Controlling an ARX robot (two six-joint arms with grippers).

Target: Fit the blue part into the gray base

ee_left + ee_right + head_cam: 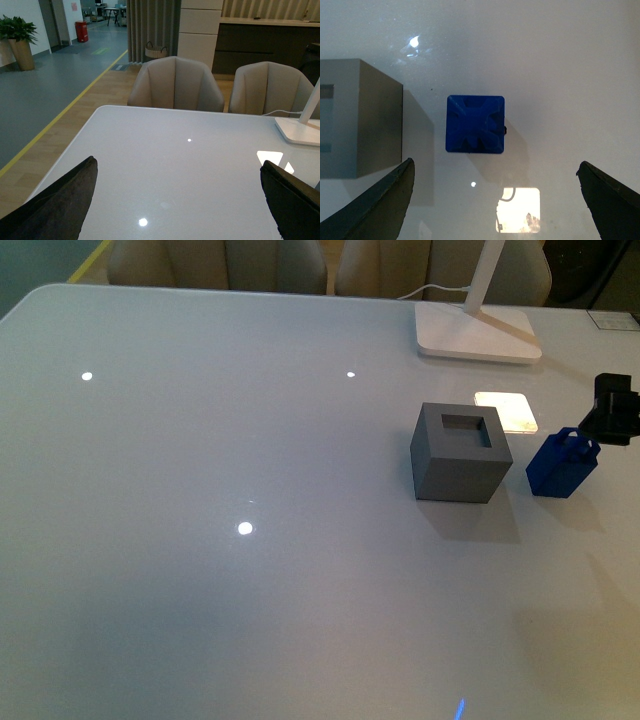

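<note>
well, the insertion has not begun, as far as the views show. on the left of the front view the glossy white table carries only light glints. right of centre stands the gray base, a matte cube with crisp edges and a square hole in its top face; nothing shows in the hole. just to its right, with a gap of bare table between them, the blue part sits upright on the tabletop. it is a dark blue, faintly shiny plastic block with a looped knob on top. at the right edge of the frame the black right gripper hangs near it. in the right wrist view its dark fingers are spread wide at the lower corners, and the part's ribbed, star-like top lies between them, untouched. the left gripper, in its own view, is likewise spread and holds nothing. what seems left: grasp, lift, align over the hole, lower in.
</note>
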